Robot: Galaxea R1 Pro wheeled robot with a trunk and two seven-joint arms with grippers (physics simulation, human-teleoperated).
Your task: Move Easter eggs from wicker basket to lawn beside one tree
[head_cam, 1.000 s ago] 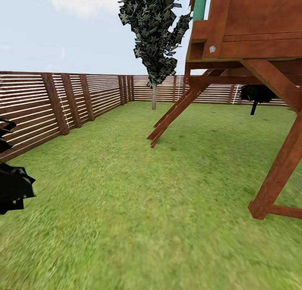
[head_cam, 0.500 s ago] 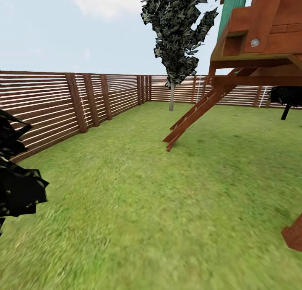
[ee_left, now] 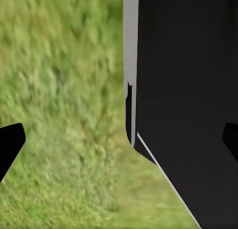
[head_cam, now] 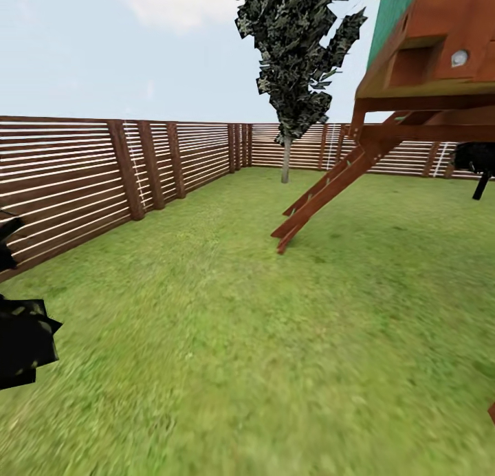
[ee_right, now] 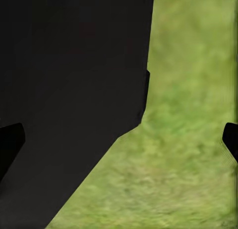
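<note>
You're looking across the lawn, mottled green, filling the lower frame up to a slatted fence. Both your grippers, left and right, are hanging spread wide, holding nothing.

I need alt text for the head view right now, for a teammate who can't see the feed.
A wide green lawn enclosed by a slatted brown wooden fence. At the far fence stands a narrow tree with dark, ragged foliage, and a red-brown wooden play structure with a slanted ladder rises at the right. Dark foliage juts in at the left edge.
</note>
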